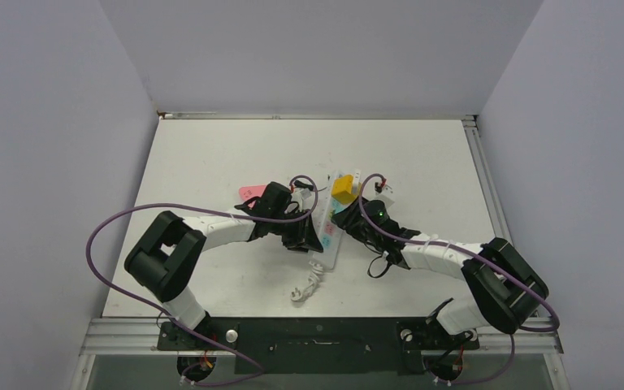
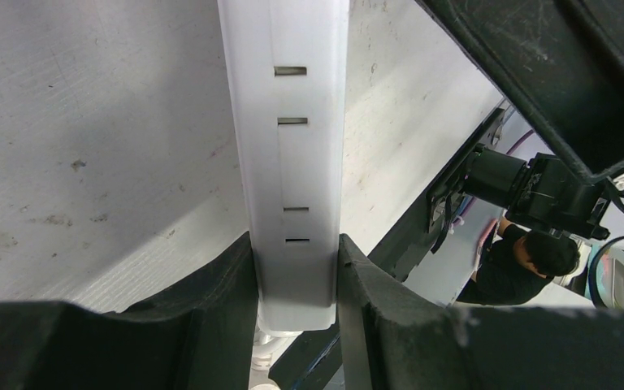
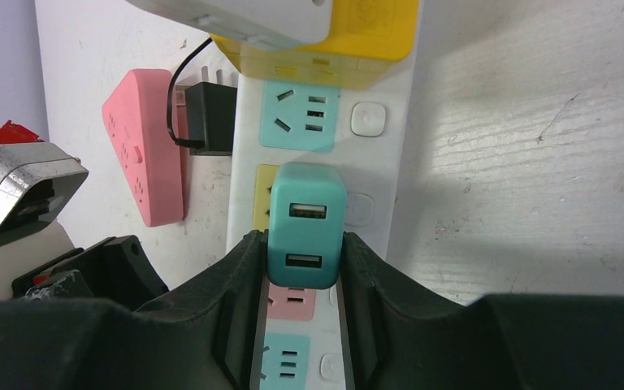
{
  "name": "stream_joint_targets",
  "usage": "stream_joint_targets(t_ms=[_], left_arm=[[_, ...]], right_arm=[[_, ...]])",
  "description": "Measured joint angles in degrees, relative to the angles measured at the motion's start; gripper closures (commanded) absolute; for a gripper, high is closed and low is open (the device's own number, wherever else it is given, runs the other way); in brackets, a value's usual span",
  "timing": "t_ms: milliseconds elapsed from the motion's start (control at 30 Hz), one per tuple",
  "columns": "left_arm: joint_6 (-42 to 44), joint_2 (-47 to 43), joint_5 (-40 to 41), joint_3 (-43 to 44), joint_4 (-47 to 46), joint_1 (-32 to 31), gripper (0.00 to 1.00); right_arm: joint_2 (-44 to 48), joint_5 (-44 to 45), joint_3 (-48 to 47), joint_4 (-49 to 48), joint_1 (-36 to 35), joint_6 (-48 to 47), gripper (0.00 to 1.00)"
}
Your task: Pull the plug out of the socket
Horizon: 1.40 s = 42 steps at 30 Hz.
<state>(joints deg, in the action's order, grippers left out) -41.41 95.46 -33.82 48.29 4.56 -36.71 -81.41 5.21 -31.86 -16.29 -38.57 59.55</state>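
On the white table (image 1: 211, 162), near its middle, the long white power strip with pastel outlets (image 1: 330, 237) runs from about 1 o'clock to 7 o'clock in the top view, and both your arms meet over it. Your left gripper (image 2: 295, 264) is clamped on the strip's white body close to its cord end, one finger on the outlet face and one on the back. Your right gripper (image 3: 302, 258) is closed on the small teal block-shaped USB charger plug (image 3: 305, 215), which stands over the strip's yellow outlet. Seen from the right wrist, the plug fills the gap between the jaws and juts out past the fingertips toward 12 o'clock, so only its near half is held. How deep its pins sit is hidden. To do this well, hold the strip still with the left arm and draw the plug straight away from the outlet face along its pins. Do not lever it sideways, since a partial grip like this looks liable to slip. Mind your neighbours: the yellow cube adapter (image 3: 357, 41) sits close at 12 o'clock of the plug. A black adapter (image 3: 207, 118) is at 11 o'clock, and the pink wedge-shaped power block (image 3: 142, 146) lies at 10 o'clock beside the strip.
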Motion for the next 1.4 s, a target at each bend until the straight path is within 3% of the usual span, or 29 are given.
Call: stream_joint_targets(t_ms=[500,1033,1400], left_arm=[[-0.1,0.2,-0.3,0.1,-0.2,0.0,1.0],[-0.1,0.3,-0.3,0.1,-0.1,0.0,1.0],[-0.1,0.4,-0.4,0.2,-0.2,0.0,1.0]], right_arm=[[0.0,-7.0,4.5,-7.8,3.7,1.2,0.86],[0.3,2.8,-0.7,1.6,-1.6,-1.5,0.87],[0.7,-4.7,4.0,-5.9,2.7,1.0,0.88]])
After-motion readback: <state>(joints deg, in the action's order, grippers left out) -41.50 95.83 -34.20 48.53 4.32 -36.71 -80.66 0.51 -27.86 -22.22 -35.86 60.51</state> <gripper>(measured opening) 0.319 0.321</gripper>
